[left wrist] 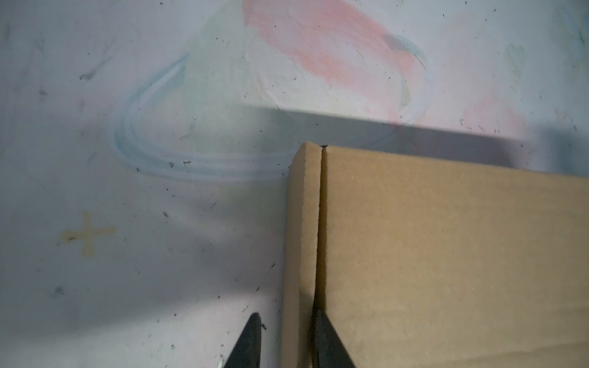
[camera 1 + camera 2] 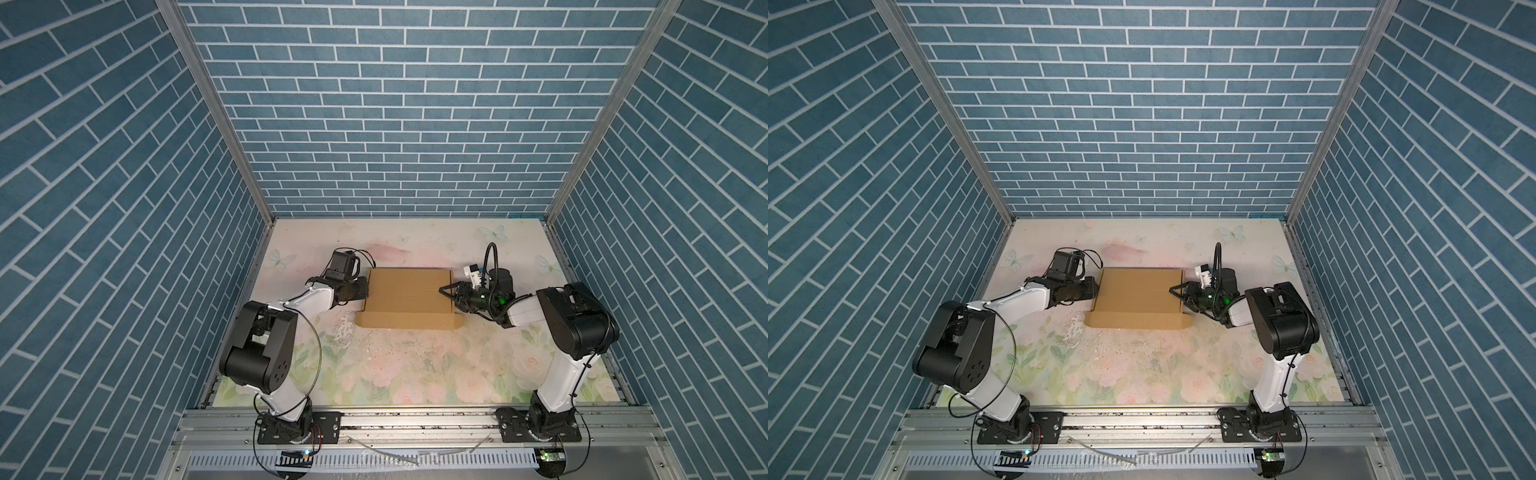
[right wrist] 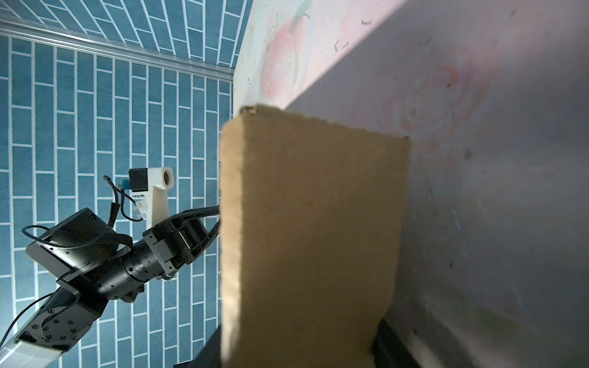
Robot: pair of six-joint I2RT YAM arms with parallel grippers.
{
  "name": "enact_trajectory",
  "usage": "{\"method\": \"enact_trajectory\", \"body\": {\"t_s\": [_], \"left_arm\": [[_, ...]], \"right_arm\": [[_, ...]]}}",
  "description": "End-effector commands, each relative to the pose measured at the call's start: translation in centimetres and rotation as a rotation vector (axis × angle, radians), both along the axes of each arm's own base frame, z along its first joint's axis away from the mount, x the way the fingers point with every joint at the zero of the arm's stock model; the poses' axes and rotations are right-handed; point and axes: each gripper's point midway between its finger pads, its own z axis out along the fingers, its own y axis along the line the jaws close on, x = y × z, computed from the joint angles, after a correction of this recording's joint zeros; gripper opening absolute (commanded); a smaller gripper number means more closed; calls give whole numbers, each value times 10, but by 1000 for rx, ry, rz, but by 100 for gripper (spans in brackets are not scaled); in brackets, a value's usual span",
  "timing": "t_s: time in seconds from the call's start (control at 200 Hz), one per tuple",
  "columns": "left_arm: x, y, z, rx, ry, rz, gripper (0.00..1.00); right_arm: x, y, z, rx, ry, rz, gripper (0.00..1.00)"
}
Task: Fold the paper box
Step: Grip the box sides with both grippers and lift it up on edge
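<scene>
A floral tabletop fills the floor of a booth with three blue brick-patterned walls. At its near edge, two arms rise from one metal rail: the left arm and the right arm, both reaching toward the middle.

One paper box lies between them, around the middle of the tabletop, in both top views. Its near flap sticks out from the lid's near edge, while the lid panel covers the body.

The left gripper is at the box's left edge. In the left wrist view its two fingertips are slightly apart and straddle the left side wall, the outer one clear of the cardboard.

The right gripper is at the box's right edge. In the right wrist view a cardboard panel stands close to the lens; I cannot tell whether the jaws grip it.
</scene>
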Motion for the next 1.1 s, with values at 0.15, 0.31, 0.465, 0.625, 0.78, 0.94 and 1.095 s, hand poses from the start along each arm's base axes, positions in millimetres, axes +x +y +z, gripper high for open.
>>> {"method": "enact_trajectory", "body": {"t_s": [0.15,0.31,0.465,0.625,0.78,0.94,1.095], "left_arm": [[-3,-4,70,-92,-110,-56,48],[-13,6,100,-167,-156,-66,53],[-17,23,114,-352,-214,-35,56],[-17,17,122,-513,-243,-78,58],[-9,3,133,-662,-286,-126,63],[0,-4,149,-757,-350,-167,73],[-2,-5,145,-774,-360,-178,94]], "right_arm": [[7,8,23,31,-79,31,45],[11,5,38,56,-99,33,45],[14,-1,61,86,-122,45,45],[15,-7,92,108,-168,89,45],[10,-11,114,71,-200,131,45],[6,-13,129,59,-220,145,45],[6,-13,137,66,-236,145,45]]}}
